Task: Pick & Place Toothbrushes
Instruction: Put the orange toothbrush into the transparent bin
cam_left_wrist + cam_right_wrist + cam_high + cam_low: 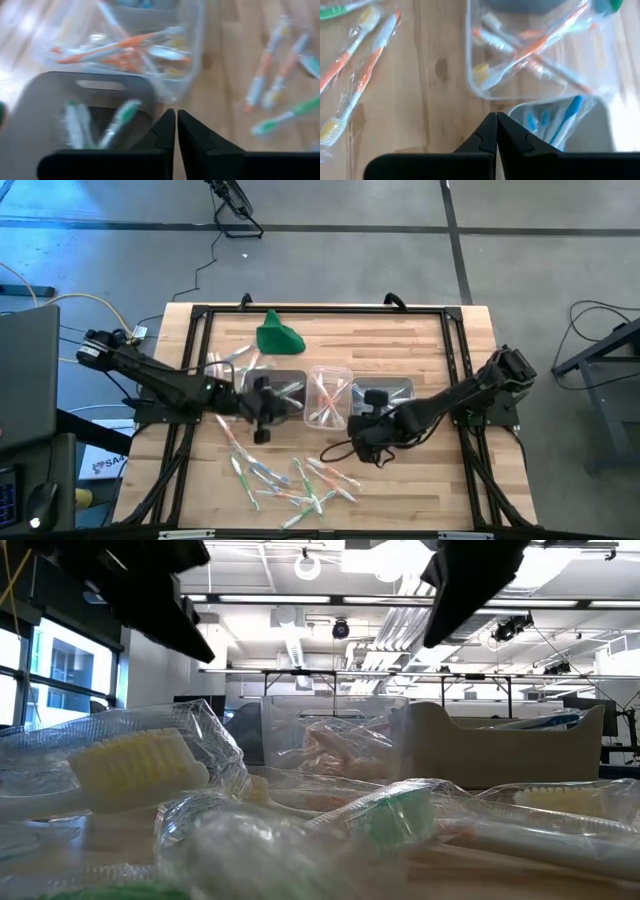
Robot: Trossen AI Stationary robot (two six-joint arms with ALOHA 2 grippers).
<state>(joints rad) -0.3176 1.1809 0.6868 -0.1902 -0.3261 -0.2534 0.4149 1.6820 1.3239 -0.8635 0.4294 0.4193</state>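
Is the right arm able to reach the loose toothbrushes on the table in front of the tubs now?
Probably yes. The right pincer, shut and empty, hovers beside the middle tub, and the loose toothbrushes lie uncovered on the bare wood nearby, nothing between. It must open first.

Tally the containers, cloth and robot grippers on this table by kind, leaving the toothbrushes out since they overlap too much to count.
Tubs: 3
Green cloth lump: 1
Grippers, left gripper and right gripper, both shut and empty: 2
Total: 6
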